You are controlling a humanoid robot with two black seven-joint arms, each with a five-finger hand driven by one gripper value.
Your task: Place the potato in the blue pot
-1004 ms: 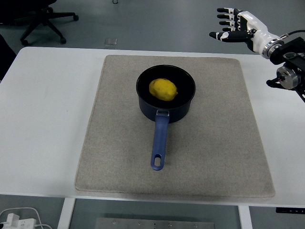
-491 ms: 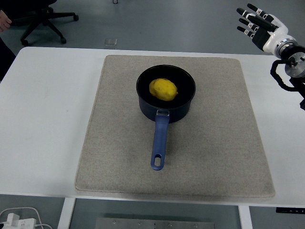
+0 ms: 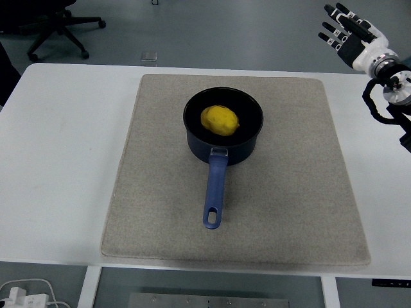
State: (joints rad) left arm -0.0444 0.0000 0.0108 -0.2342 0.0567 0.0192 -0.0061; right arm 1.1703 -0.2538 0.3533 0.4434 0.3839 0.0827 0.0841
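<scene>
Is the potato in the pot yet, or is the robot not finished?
It looks finished. The yellow potato lies inside the blue pot, which stands on the grey mat. The right hand is up at the far right corner, fingers spread, holding nothing. No left arm shows. Nothing looks left to do.
</scene>
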